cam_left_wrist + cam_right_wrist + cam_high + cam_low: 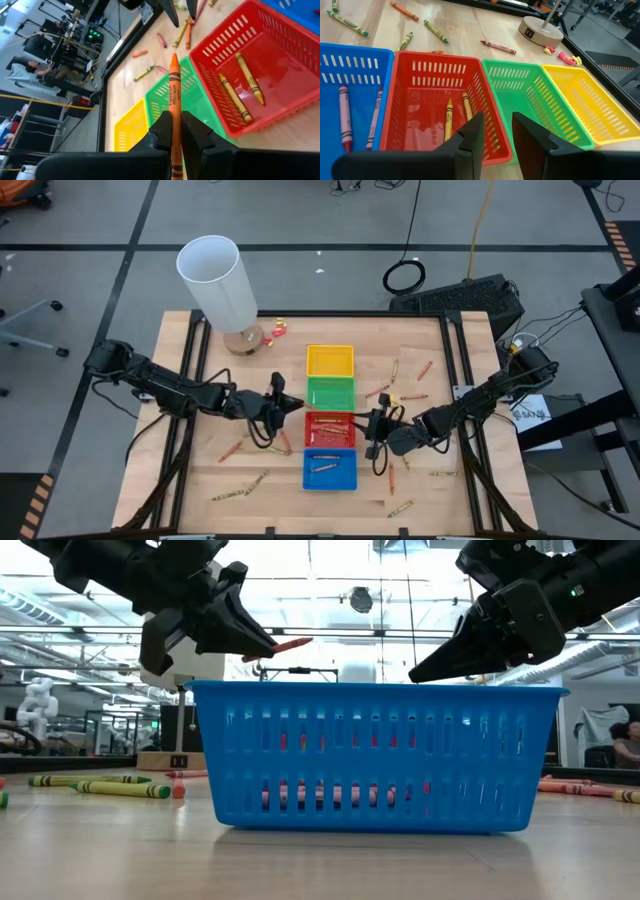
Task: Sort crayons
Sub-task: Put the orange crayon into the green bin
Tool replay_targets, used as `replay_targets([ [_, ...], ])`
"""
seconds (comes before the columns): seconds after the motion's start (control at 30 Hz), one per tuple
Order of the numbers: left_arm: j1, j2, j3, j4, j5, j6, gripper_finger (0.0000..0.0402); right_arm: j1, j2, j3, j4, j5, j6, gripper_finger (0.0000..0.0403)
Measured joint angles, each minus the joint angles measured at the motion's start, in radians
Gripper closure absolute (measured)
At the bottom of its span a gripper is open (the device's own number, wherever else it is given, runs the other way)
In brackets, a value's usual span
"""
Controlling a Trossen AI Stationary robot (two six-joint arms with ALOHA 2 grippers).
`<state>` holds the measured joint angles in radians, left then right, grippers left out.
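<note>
Four trays stand in a row: yellow [330, 360], green [330, 392], red [330, 428] and blue [330, 470]. My left gripper [284, 408] is at the left side of the green and red trays, shut on an orange crayon [173, 100]. It also shows in the low view [250, 638], above tray height. My right gripper [374, 430] is open and empty at the red tray's right side; its fingers [472, 137] stand over that tray's rim. Two olive-yellow crayons [449, 119] lie in the red tray and two pinkish ones [344, 117] in the blue tray. My left gripper pinches the orange crayon's rear part [175, 134] between its two fingers. The crayon lies along the fingers and sticks out past their tips, point [298, 642] forward. The fingers come about level from the table's left. The crayon is lifted clear, above the trays.
Loose crayons lie on the table left of the trays [240, 486] and right of them [400, 394]. A white cylinder [215, 278] on a round wooden base stands at the far left, with small red and yellow bits [276, 328] beside it.
</note>
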<state>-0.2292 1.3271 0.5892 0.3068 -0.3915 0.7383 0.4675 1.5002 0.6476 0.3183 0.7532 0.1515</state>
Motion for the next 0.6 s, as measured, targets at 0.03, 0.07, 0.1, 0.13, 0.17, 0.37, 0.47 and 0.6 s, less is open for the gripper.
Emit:
replay_targets([
  [0.03, 0.000, 0.000, 0.000, 0.005, 0.009, 0.000, 0.0387, 0.000, 0.000, 0.000, 0.000, 0.000, -0.005, 0.0316],
  [0.07, 0.000, 0.000, 0.000, 0.010, 0.022, 0.000, 0.0387, 0.000, 0.000, 0.000, 0.000, 0.000, -0.011, 0.0316],
  [0.1, 0.000, 0.000, 0.000, 0.013, 0.030, -0.001, 0.0387, 0.000, 0.000, 0.000, 0.000, 0.000, -0.018, 0.0316],
  [0.13, 0.000, 0.000, 0.000, 0.020, 0.036, -0.001, 0.0387, 0.001, 0.000, 0.000, 0.000, 0.000, -0.024, 0.0316],
  [0.17, 0.000, 0.000, 0.000, 0.031, 0.042, -0.001, 0.0387, 0.003, -0.004, 0.000, -0.001, 0.001, -0.031, 0.0316],
  [0.37, 0.001, 0.000, 0.000, 0.055, 0.055, -0.053, 0.0387, 0.028, -0.050, 0.000, -0.018, 0.003, -0.033, 0.0316],
  [0.47, 0.001, 0.000, 0.000, 0.054, 0.057, -0.078, 0.0387, 0.045, -0.087, 0.000, -0.046, 0.003, -0.033, 0.0316],
  [0.6, 0.001, 0.000, 0.000, 0.094, 0.060, -0.078, 0.0387, 0.064, -0.145, 0.000, -0.131, 0.004, -0.009, 0.0316],
])
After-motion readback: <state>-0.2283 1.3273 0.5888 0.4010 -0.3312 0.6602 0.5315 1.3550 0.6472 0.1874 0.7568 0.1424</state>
